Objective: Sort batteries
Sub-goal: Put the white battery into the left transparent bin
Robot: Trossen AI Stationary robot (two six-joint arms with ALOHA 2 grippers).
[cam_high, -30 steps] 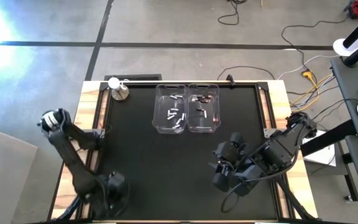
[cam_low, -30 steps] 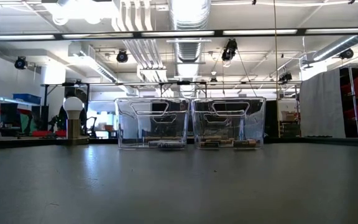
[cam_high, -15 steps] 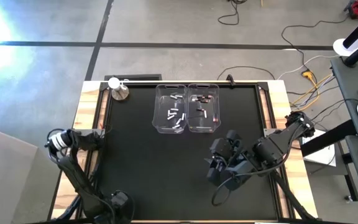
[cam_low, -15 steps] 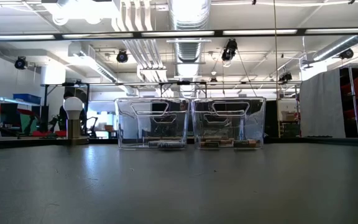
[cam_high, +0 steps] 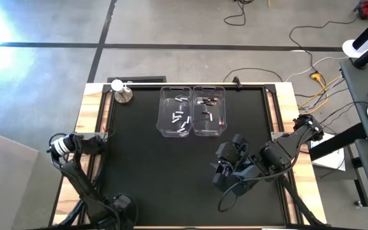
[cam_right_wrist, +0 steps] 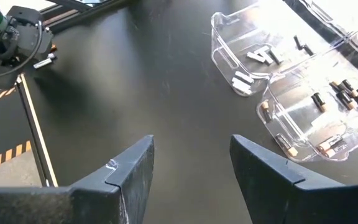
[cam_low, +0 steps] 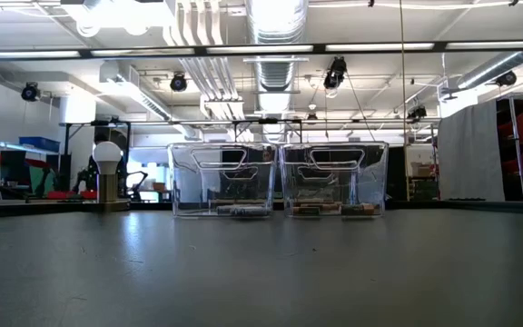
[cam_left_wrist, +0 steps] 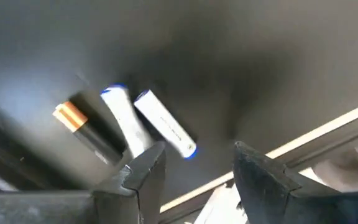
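I have the left tool (cam_left_wrist: 191, 165) hanging with its fingers apart and empty over three loose batteries at the left edge of the black worktop (cam_high: 145, 166): two silvery-white cylinders with blue ends (cam_left_wrist: 165, 123) lying close together with a small gap between them, and a dark one with a copper end (cam_left_wrist: 87, 132) just beside them. The right tool (cam_right_wrist: 191, 162) waits open and empty over the right-hand near part of the worktop, looking toward the two clear plastic bins (cam_high: 191, 110) at the far edge. The left bin holds the silvery-white batteries (cam_high: 181, 118), the right bin the dark ones with reddish marks (cam_high: 207, 110).

My worry is the cluster under the left tool. The three lie so close that closing on one may catch its neighbour, or nudge a round cell into rolling off the nearby edge. I would judge a clean pick needs the fingers set across a single cell. A mixed grab would also put a dark cell into the wrong bin.
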